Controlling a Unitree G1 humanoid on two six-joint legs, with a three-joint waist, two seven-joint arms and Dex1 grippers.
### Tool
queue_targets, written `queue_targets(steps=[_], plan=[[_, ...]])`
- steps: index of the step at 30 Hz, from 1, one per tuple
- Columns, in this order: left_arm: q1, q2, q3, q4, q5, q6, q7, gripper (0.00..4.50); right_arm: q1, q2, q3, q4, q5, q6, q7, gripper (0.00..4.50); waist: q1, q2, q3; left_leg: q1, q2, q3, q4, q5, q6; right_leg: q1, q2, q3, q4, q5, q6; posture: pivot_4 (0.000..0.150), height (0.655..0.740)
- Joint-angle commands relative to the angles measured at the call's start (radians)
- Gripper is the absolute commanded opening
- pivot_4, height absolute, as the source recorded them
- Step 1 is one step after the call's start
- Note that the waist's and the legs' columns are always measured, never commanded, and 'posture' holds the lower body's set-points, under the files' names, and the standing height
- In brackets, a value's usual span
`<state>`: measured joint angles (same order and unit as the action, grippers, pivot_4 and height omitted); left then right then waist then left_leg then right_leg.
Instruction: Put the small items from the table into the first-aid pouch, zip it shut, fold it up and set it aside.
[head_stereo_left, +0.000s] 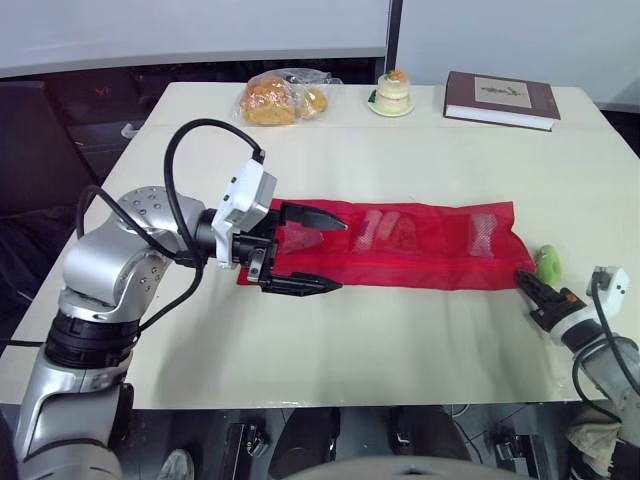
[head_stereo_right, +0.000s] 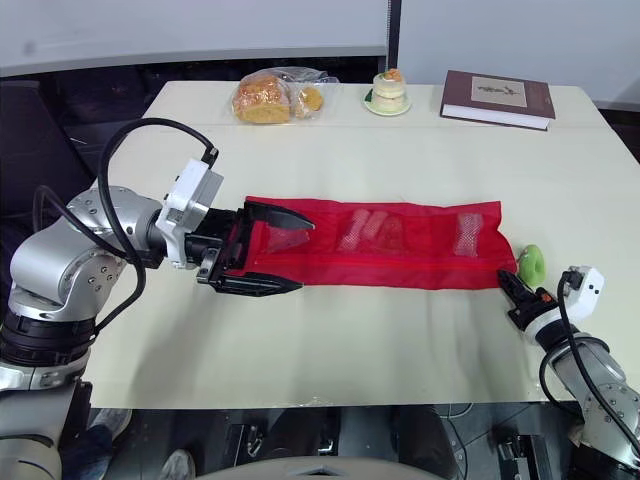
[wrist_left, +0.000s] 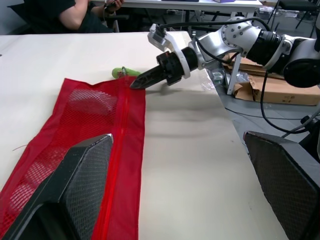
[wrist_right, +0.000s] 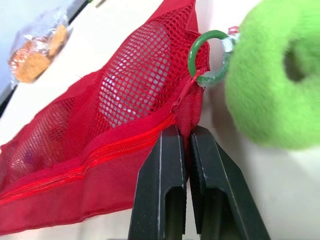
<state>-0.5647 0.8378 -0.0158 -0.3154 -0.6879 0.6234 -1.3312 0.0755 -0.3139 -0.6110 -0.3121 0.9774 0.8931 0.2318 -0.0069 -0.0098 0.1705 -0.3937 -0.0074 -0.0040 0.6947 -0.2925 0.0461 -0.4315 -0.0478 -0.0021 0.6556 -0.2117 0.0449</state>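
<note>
A long red mesh pouch (head_stereo_left: 420, 245) lies flat across the table's middle, with pale small items showing through its mesh. My left gripper (head_stereo_left: 342, 255) is open at the pouch's left end, one finger over the mesh and the other over bare table by the near edge. My right gripper (wrist_right: 188, 132) is shut on the pouch's right corner, pinching the red fabric beside the zip line. A green ring (wrist_right: 207, 57) at that corner carries a fuzzy green charm (head_stereo_left: 548, 264), which lies on the table just past the pouch.
Along the far edge sit a bag of bread (head_stereo_left: 280, 98), a small cake (head_stereo_left: 391, 93) and a brown book (head_stereo_left: 502, 98). Beyond the table's right end, the left wrist view shows a person (wrist_left: 75, 12) seated and a cardboard box (wrist_left: 280, 87).
</note>
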Motion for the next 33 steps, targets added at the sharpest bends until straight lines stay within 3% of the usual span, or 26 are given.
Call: queue_targets(steps=[1,8,12,15,16,20,26,33], plan=[[-0.016,0.001,0.006,-0.007,0.006,-0.023,0.0,4.5,0.047,-0.113,-0.136,-0.039,0.049,-0.017,0.019,0.06,0.003,0.001,0.0,0.0,0.0,0.0,0.0,0.0,0.0,0.0,0.0,0.0,0.0,0.0,0.0,0.15,0.7289],[-0.029,-0.009,0.009,0.005,0.006,-0.024,0.007,4.5,0.089,-0.354,-0.177,-0.158,0.122,-0.005,0.157,0.06,-0.008,0.001,0.001,0.0,0.001,0.0,0.0,0.0,0.001,0.0,0.001,0.0,-0.001,0.0,0.001,0.15,0.7289],[-0.029,-0.005,0.009,0.014,0.016,-0.033,-0.001,4.5,0.039,-0.558,0.043,-0.298,-0.075,-0.034,0.183,0.06,-0.016,0.002,0.002,0.002,0.002,0.003,0.0,0.0,0.001,0.0,0.002,0.002,0.001,-0.002,0.004,0.15,0.7289],[-0.028,-0.006,0.008,0.017,0.02,-0.037,0.001,4.5,0.03,-0.789,0.346,-0.369,-0.376,-0.127,0.242,0.06,-0.008,0.001,0.002,0.001,0.003,0.001,0.0,0.0,0.0,0.0,0.003,0.0,0.0,-0.003,0.004,0.15,0.7289],[-0.027,-0.006,0.009,0.016,0.021,-0.038,0.002,4.5,-0.006,-0.81,0.44,-0.392,-0.424,-0.153,0.259,0.06,-0.005,-0.001,0.002,0.0,0.002,0.001,0.0,0.0,0.0,-0.001,0.002,0.0,-0.001,-0.003,0.004,0.15,0.7289],[-0.021,-0.006,0.008,0.015,0.025,-0.043,0.004,4.5,-0.134,-0.785,0.701,-0.444,-0.544,-0.198,0.308,0.06,0.002,-0.005,0.002,-0.004,0.002,-0.003,0.0,0.0,0.0,-0.001,0.001,-0.003,-0.006,-0.002,0.003,0.15,0.7289],[-0.011,-0.005,0.011,0.01,0.025,-0.041,0.008,4.5,-0.253,-0.801,0.912,-0.45,-0.782,-0.207,0.358,0.06,0.002,-0.006,0.004,-0.006,0.0,-0.001,0.003,0.001,-0.001,0.0,-0.001,-0.002,-0.01,0.0,0.0,0.15,0.7289],[0.002,-0.007,0.014,0.005,0.026,-0.042,0.018,4.5,-0.29,-0.741,0.909,-0.453,-0.816,-0.165,0.397,0.06,0.001,-0.006,0.004,-0.006,0.001,-0.003,0.003,0.001,-0.002,0.0,0.0,-0.004,-0.01,0.0,0.0,0.15,0.7289]])
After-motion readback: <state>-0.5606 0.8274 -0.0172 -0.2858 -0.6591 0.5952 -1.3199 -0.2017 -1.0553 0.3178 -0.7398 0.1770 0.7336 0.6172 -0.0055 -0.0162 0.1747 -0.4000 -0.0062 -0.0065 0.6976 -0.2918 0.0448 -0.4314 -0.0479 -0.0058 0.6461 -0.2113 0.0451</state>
